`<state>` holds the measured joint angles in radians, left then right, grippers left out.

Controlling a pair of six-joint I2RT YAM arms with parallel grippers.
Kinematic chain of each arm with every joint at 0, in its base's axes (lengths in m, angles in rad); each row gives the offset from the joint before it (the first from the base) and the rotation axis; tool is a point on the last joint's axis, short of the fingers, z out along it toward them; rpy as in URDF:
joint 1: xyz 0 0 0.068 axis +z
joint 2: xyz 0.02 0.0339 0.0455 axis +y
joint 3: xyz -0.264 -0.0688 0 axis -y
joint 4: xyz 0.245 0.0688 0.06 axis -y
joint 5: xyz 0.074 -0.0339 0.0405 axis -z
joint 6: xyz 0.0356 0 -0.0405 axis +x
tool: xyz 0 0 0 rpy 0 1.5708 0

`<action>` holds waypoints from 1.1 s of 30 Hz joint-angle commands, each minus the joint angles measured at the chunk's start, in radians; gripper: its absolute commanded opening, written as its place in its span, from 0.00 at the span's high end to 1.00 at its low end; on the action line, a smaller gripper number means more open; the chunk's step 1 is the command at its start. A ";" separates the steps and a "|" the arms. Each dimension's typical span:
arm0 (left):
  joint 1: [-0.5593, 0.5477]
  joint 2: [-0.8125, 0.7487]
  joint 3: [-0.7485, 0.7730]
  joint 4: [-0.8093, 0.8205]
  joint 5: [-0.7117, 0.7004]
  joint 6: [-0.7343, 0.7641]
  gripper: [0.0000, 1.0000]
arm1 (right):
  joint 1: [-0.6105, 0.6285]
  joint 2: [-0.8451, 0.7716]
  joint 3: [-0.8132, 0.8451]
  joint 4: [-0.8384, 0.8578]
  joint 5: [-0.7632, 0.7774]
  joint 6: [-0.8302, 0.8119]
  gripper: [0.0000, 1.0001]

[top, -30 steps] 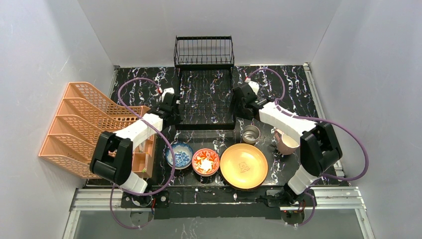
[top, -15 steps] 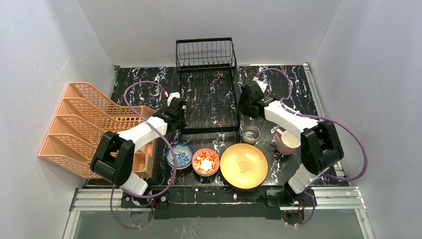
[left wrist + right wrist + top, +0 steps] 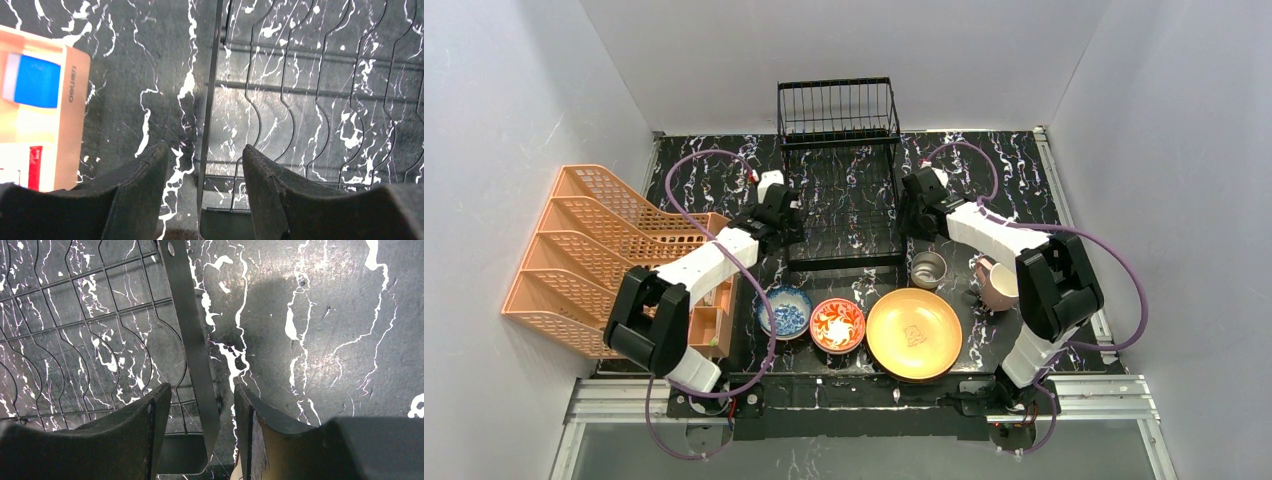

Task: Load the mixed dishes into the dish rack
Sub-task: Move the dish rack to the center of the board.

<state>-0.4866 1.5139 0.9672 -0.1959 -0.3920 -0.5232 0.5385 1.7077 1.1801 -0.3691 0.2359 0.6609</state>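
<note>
The black wire dish rack [image 3: 836, 105] stands at the table's middle back, nothing in it. My left gripper [image 3: 786, 222] is open astride the rack's left side rail [image 3: 212, 100], with a gap on each side of the rail in the left wrist view [image 3: 205, 147]. My right gripper [image 3: 911, 215] is open astride the right side rail [image 3: 187, 335], not touching it [image 3: 201, 386]. In front of the rack lie a blue-patterned bowl [image 3: 785, 311], a red floral bowl [image 3: 837, 325], a yellow plate [image 3: 914, 333], a steel cup [image 3: 928, 270] and a pink mug [image 3: 999, 285].
An orange plastic lattice rack [image 3: 594, 255] fills the left side. A small orange box [image 3: 709, 320] sits beside it, its corner showing at the left wrist view's edge [image 3: 45, 115]. Walls close in the back and both sides.
My left gripper has opened and let go of the rack's left rail. The rack has shifted slightly toward the near edge. My right gripper's jaws have narrowed a little around the right rail.
</note>
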 commanded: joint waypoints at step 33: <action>0.011 0.146 0.112 0.020 0.216 0.020 1.00 | -0.073 0.076 0.113 -0.033 0.040 -0.108 0.99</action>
<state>-0.4614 1.6890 1.0668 -0.2031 -0.2417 -0.4515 0.5129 1.8046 1.2541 -0.4015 0.2409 0.4915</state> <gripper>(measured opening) 0.011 0.049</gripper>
